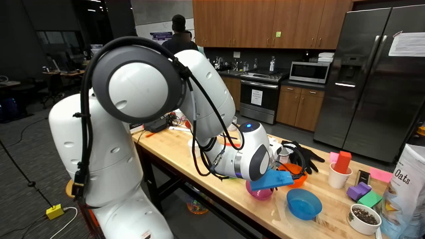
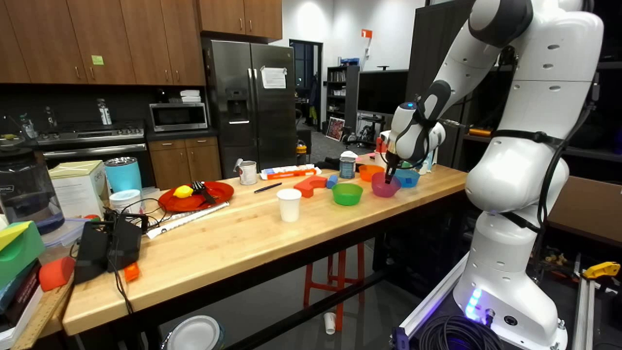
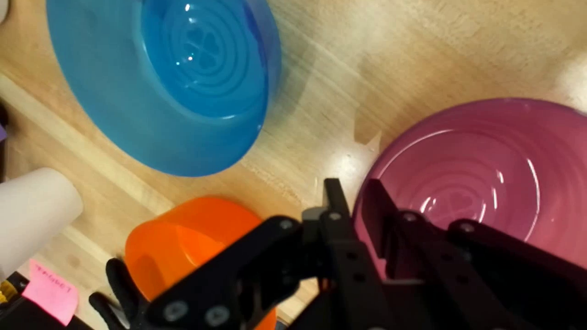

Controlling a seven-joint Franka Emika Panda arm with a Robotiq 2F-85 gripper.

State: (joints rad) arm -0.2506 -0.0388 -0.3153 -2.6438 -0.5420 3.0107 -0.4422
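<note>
Straddling the rim of the pink bowl (image 3: 477,174) with one finger on either side, my end effector (image 3: 353,185) is occupying the lower centre and lower right of the wrist view. I am holding my jaws only slightly apart; a narrow gap is showing between them, and the rim is passing through it unclamped. The pink bowl is sitting upright on the bench (image 2: 233,248), filling the right side of the wrist view and standing right of centre in both exterior views. At upper left of the wrist view, the blue bowl (image 3: 105,105) is spreading wide; at lower left of centre, the orange bowl (image 3: 192,238) is standing partly hidden by my end effector, and a black glove (image 3: 121,282) is lying beside it. At the left edge, a white cup (image 3: 36,215) is jutting in above a pink note (image 3: 51,292). In an exterior view, the green bowl (image 2: 347,194) is standing just left of the pink bowl.
</note>
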